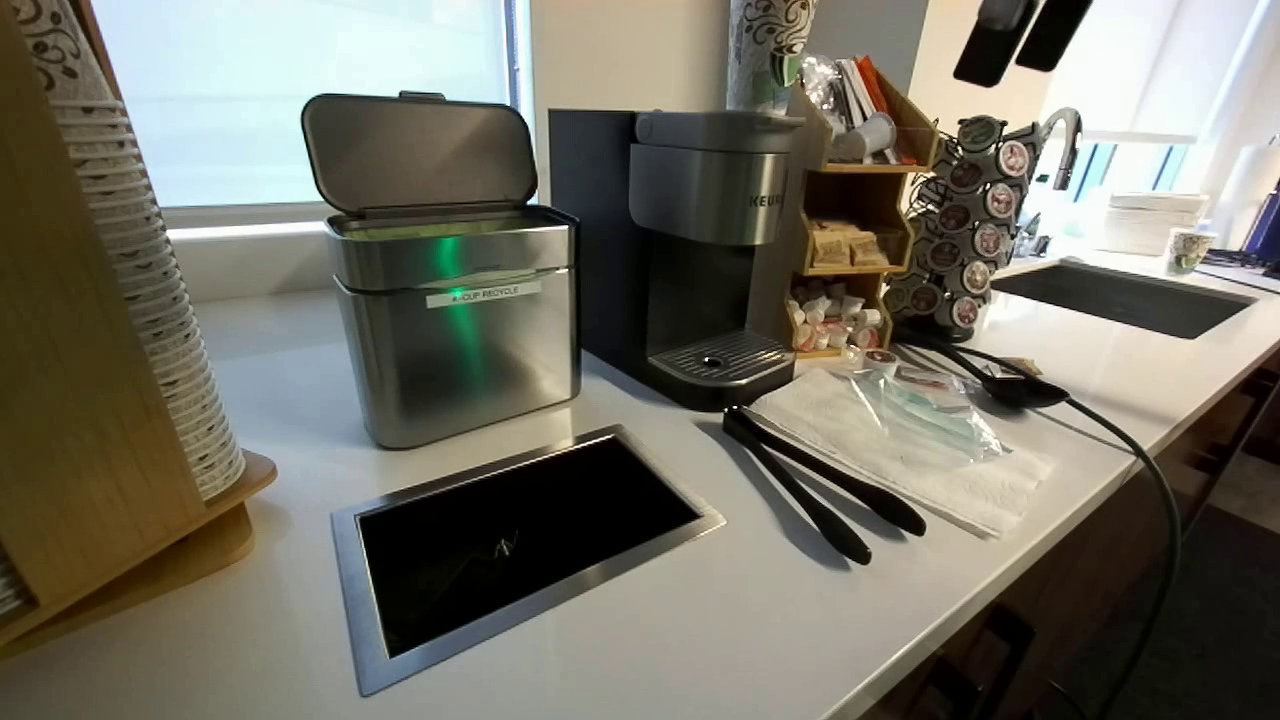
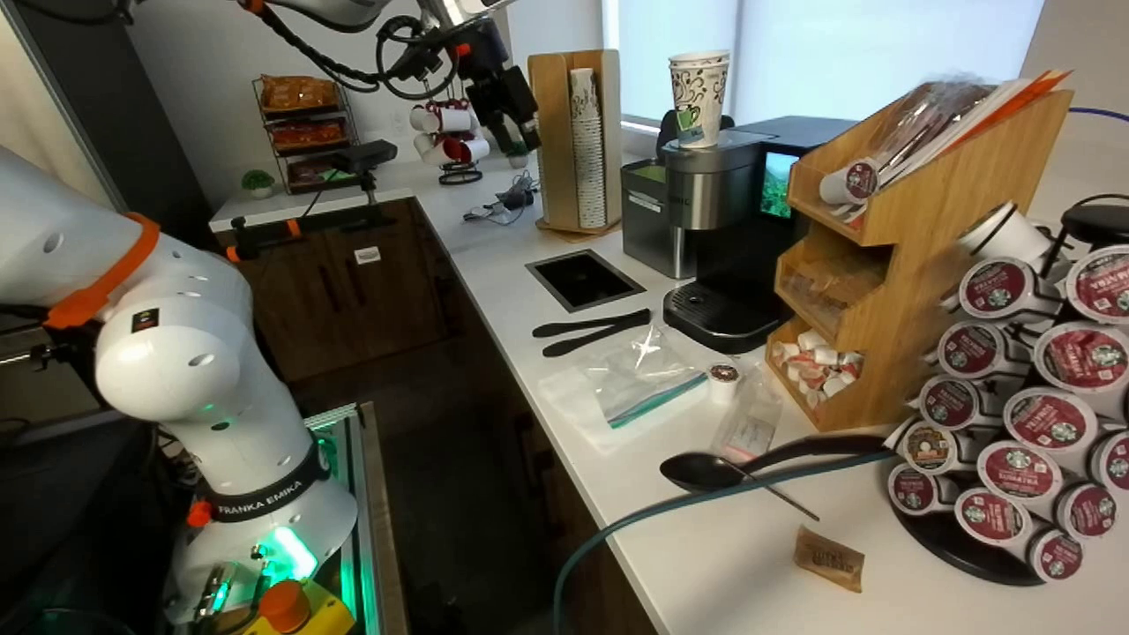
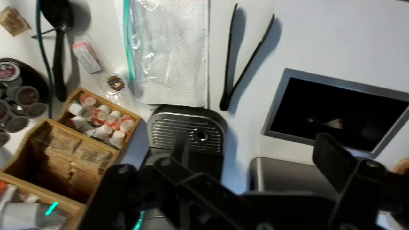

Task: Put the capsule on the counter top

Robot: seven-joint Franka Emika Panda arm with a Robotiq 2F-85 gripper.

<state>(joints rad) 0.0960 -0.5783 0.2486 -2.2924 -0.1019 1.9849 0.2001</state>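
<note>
My gripper (image 3: 255,143) is open, with nothing between its wide-apart fingers. It is high above the counter top (image 3: 249,134). Its fingertips also show at the top of an exterior view (image 1: 1022,45), and the gripper hangs at the upper middle in an exterior view (image 2: 519,132). A white capsule with a dark patterned lid (image 2: 723,382) stands beside a clear plastic bag; it also shows in the wrist view (image 3: 116,82). Another capsule (image 2: 848,182) lies in the organizer's top compartment. Several more (image 2: 1020,470) sit on a rack. I cannot tell which capsule is meant.
The counter has a steel-framed hole (image 1: 345,560), an open steel bin (image 1: 460,360), a coffee maker (image 1: 715,200), black tongs (image 1: 810,480), a paper towel (image 1: 960,500), and a wooden organizer (image 2: 935,265). A black spoon (image 2: 706,472) and a cable (image 2: 635,520) lie near the rack.
</note>
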